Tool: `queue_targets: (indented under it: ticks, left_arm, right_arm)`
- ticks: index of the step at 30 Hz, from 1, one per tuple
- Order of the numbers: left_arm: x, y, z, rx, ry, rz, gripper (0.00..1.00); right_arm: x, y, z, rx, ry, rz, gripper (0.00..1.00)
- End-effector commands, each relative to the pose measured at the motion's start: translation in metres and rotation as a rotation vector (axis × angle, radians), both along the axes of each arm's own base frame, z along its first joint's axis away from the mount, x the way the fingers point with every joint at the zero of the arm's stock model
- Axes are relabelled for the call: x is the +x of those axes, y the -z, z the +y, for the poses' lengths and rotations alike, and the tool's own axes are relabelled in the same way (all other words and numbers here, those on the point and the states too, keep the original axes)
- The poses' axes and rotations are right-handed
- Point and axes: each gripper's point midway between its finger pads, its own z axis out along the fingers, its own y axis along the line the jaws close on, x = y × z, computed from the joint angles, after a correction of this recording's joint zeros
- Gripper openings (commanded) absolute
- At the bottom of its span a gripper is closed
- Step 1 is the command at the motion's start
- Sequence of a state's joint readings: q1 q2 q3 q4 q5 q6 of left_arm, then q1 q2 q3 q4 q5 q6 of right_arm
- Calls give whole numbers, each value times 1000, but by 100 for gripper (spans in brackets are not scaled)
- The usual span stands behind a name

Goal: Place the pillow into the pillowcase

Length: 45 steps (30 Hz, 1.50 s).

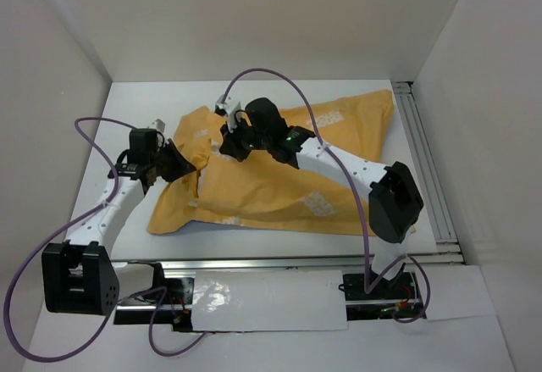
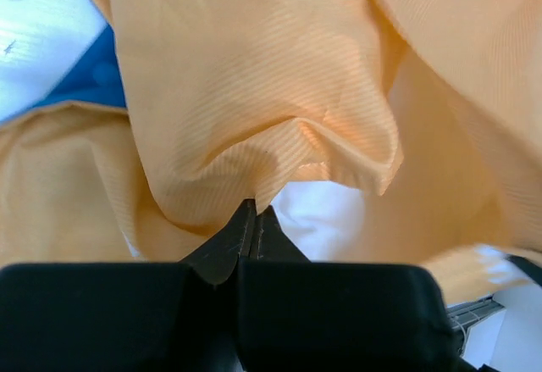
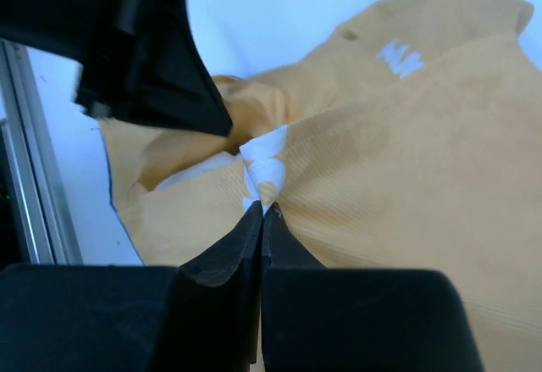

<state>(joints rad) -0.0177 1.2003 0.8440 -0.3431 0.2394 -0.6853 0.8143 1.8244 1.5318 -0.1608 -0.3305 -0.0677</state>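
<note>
The pillowcase point(image 1: 279, 177) lies across the table with its orange-yellow side showing; a strip of its blue side point(image 2: 89, 80) shows in the left wrist view. My left gripper point(image 1: 180, 164) is shut on a fold of the orange fabric point(image 2: 254, 207) at the case's left end. My right gripper point(image 1: 227, 145) is shut on a pinch of orange fabric with a white print point(image 3: 262, 211) close beside it. A white surface point(image 2: 326, 215) shows under the lifted fabric, also in the right wrist view point(image 3: 195, 170); I cannot tell if it is the pillow.
The white table point(image 1: 135, 105) has white walls at the back and both sides. A metal rail point(image 1: 428, 160) runs along its right edge. The left gripper's black body point(image 3: 144, 50) is close to the left of the right gripper's pinch.
</note>
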Motion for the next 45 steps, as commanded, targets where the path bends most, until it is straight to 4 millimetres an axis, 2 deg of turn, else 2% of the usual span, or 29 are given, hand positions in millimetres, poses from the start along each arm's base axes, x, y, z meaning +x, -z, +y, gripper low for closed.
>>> queue_targets:
  ticks: [1,4,8,10,13,14,15,16,17,18,19,20,21,23,24,27,28,30,31,32,33,35,36,37,40,42,43,44,45]
  left_arm:
    - [14,-12,-21,-38,101,-131,0]
    - [3,-23,-50,-58,247,-232,0]
    - [-14,-16,-68,-26,345,-235,0]
    - [-19,-13,-70,-14,347,-215,0]
    - [-28,-2,-51,38,238,-110,16]
    - [-20,-7,-32,72,84,-87,32]
    - [-31,-1,-16,100,-4,-3,45]
    - [-34,-4,-5,116,-76,25,53]
    - [-28,-24,12,141,-203,5,62]
    - [-31,-29,26,160,-281,30,65]
    - [-44,-26,40,198,-346,97,66]
    - [-40,-48,54,203,-443,58,69]
    - [-41,-53,60,202,-465,59,75]
    - [-36,-65,66,194,-478,32,98]
    - [-29,-73,65,180,-458,11,98]
    - [-7,-85,71,182,-437,-35,100]
    - [3,-75,76,202,-436,-4,100]
    - [24,-77,74,199,-383,-8,100]
    - [32,-71,72,205,-355,15,100]
    - [48,-51,73,224,-340,67,100]
    - [63,-55,70,221,-315,53,100]
    - [84,-43,73,234,-291,78,100]
    - [100,-20,71,238,-268,126,100]
    - [116,-25,76,236,-280,111,100]
    - [154,-1,81,233,-279,158,100]
    - [169,11,77,196,-244,179,100]
    - [184,5,75,172,-250,159,100]
    - [191,28,74,162,-248,199,100]
    - [197,33,74,155,-256,206,100]
  right_arm:
    - [-2,-65,10,139,-49,-151,0]
    - [-4,-80,18,187,-76,-157,0]
    - [-8,-70,37,202,-160,-100,0]
    - [-10,-49,47,172,-176,-45,1]
    - [-1,-33,52,136,-151,-4,10]
    - [10,-27,49,116,-86,-8,12]
    - [18,-22,49,103,-42,0,13]
    - [24,-25,46,91,-3,-10,13]
    - [37,-19,41,66,77,-14,15]
    - [41,-26,39,66,100,-27,17]
    - [45,-17,35,33,127,-15,21]
    - [50,-13,33,14,159,-19,33]
    - [50,-15,32,13,159,-18,39]
    - [48,-13,30,-3,159,-5,54]
    - [47,-15,30,-9,145,-12,68]
    - [44,-23,22,-25,156,-19,91]
    - [43,-21,16,-40,167,-28,100]
    - [49,-43,0,-21,251,-76,100]
    - [57,-38,-15,-27,311,-65,100]
    - [62,-54,-29,-1,367,-80,100]
    - [69,-56,-41,5,417,-76,100]
    - [96,-64,-82,40,556,-38,100]
    - [102,-69,-101,45,600,-16,100]
    - [124,-66,-134,58,694,18,100]
    - [146,-76,-192,87,821,50,100]
    - [160,-79,-245,79,924,57,100]
    - [165,-77,-265,60,965,49,100]
    - [170,-80,-294,57,1026,46,100]
    - [172,-77,-310,46,1064,52,100]
